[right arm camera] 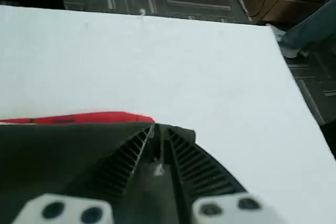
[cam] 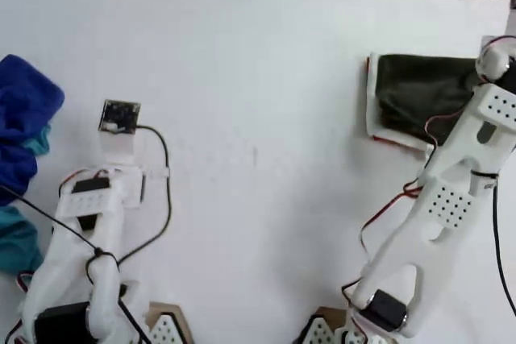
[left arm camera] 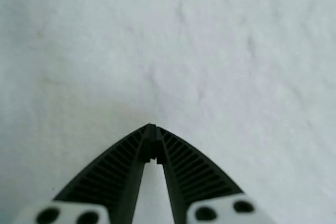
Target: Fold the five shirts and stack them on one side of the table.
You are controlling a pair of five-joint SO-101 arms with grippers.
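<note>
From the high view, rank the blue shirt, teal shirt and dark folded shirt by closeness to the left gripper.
1. Blue shirt, far left, just beside the left gripper.
2. Teal shirt, also far left, lower in the view.
3. Dark folded shirt, far across on the right side.

A folded stack of shirts is set on the table near its right edge, toward the far side. Within it, the top shirt is laid on another shirt whose edge juts out beyond it. A loose pile of shirts is heaped at the left edge, well apart from the stack. The left arm is placed at the near left, just beside the pile, with the left gripper over bare table. The right arm is stretched from the near right to the stack, with the right gripper over the top shirt's edge.
</note>
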